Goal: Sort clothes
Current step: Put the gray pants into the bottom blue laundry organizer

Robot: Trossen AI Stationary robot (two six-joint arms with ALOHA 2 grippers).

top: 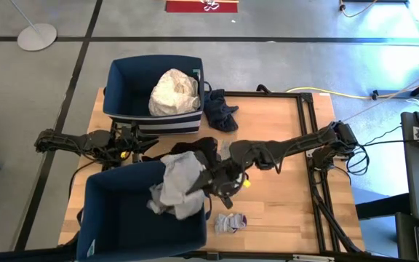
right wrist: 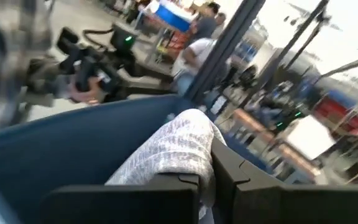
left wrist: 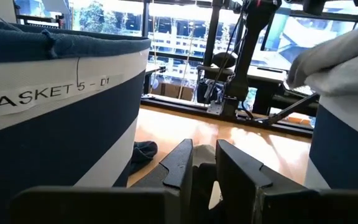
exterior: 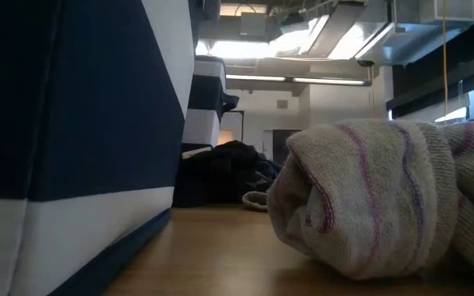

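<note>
Here the right end effector (top: 211, 191) clamps a grey garment (top: 177, 185) over the near bin (top: 97, 218).

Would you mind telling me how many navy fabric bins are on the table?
2. One bin sits at the table's far left, holding a cream garment. The other bin is at the near left edge, with a grey-white garment draped over its rim.

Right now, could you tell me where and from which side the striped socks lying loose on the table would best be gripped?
Probably from straight above, pinching the middle of the striped socks. They lie as a flat, loose bundle on bare wood just beside the near bin, so a top-down pinch at the thickest fold should gather enough fabric and keep clear of the bin wall.
</note>
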